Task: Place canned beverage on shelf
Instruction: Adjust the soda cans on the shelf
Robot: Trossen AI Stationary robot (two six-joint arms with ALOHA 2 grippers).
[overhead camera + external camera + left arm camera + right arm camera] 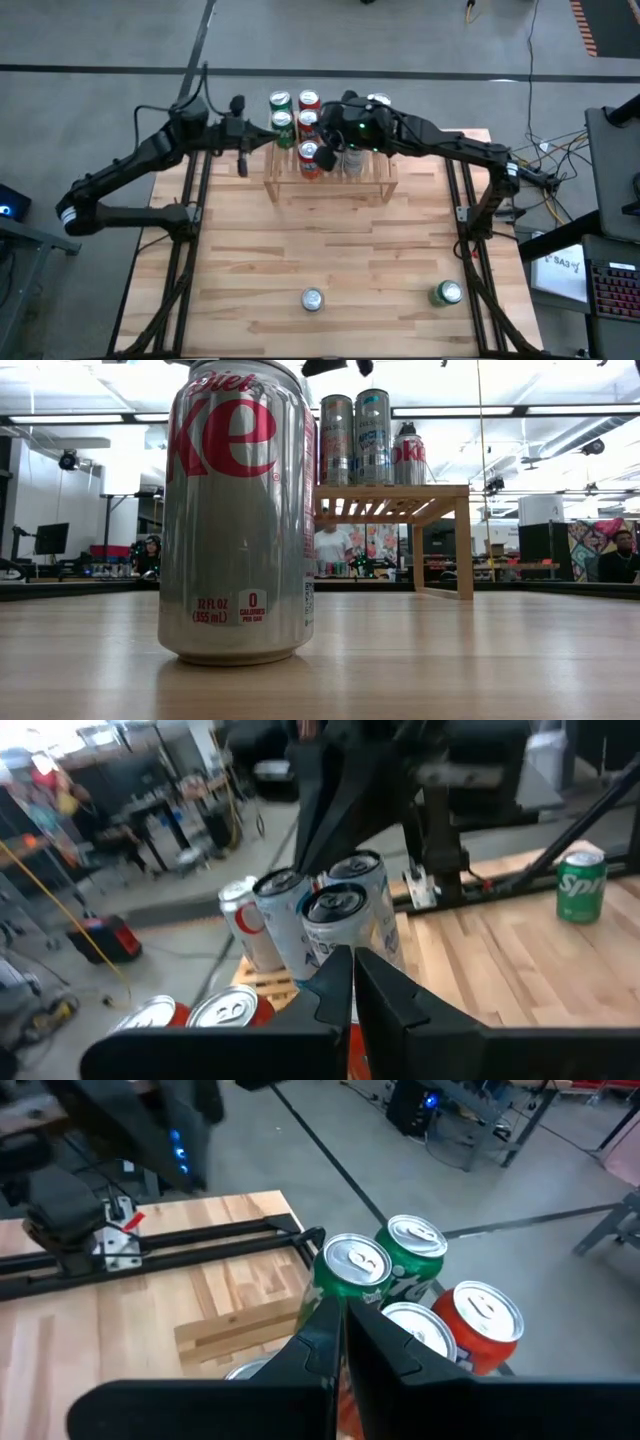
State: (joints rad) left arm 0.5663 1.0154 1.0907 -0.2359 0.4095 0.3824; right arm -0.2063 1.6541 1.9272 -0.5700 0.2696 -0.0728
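On the far half of the table (pixel 330 250) stands the shelf (pixel 330 185), a low rack of light wood with thin parallel slats on top and short legs. It carries a group of cans; from above I count about seven, but the right arm covers some, so the exact number I cannot tell. Two are green (pixel 281 101), at least two are red (pixel 309 99), and the others look silver.

Two more cans stand on the near part of the table, well apart from the shelf: one silver can (pixel 313 299) near the middle and one green can (pixel 448 292) toward the right.

Both claws are pressed fully together and hold nothing. The right gripper (pixel 322 155) hangs over the cans on the shelf. The left gripper (pixel 241 160) is just beside the left end of the shelf.
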